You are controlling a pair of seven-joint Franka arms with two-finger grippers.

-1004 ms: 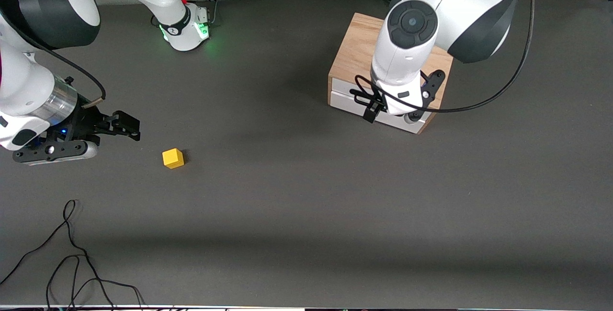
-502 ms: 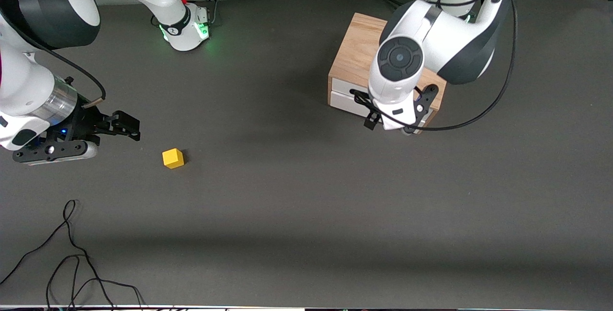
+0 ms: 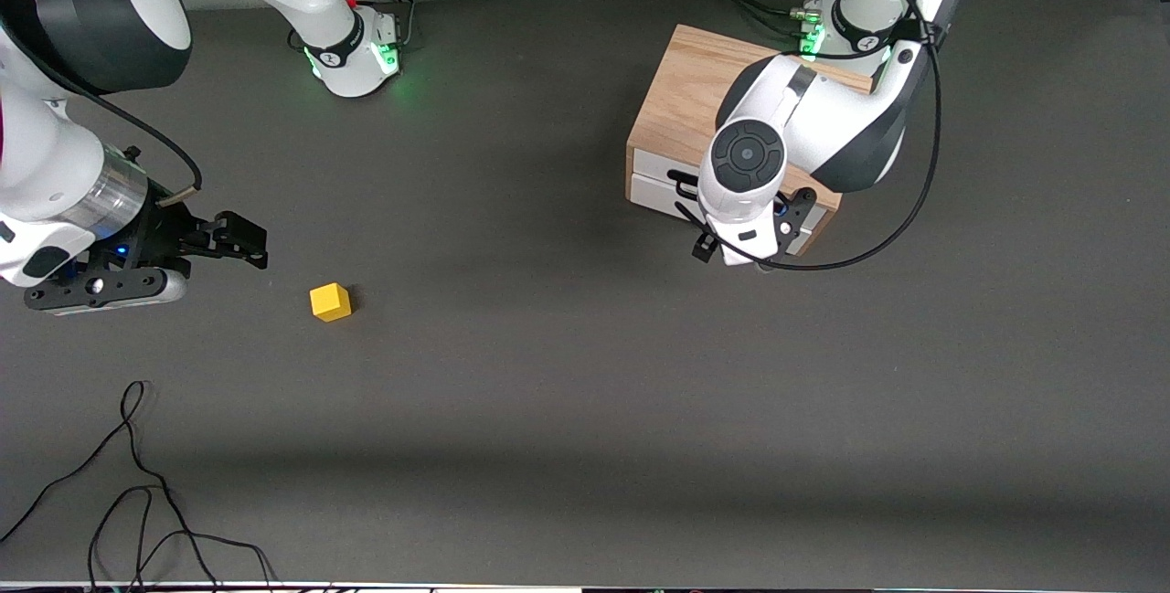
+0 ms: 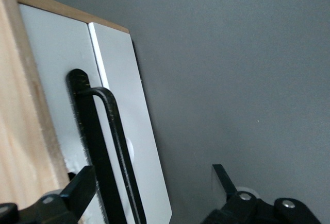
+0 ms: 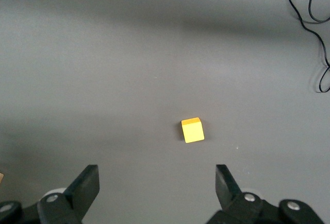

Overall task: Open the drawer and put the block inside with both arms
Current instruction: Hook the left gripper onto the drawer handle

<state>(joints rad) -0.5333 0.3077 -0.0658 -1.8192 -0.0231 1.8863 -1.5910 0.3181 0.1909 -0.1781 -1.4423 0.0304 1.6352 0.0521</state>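
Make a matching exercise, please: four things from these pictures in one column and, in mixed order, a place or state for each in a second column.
Things:
1. block
2. drawer
3. left gripper
4. right gripper

Places or states:
a. shut, white front flush with the cabinet
b. open, at the black wire handle
c. lying free on the grey table
d. open, waiting over the table beside the yellow cube

Pairs: 1-c, 2-a, 3-b, 4-d
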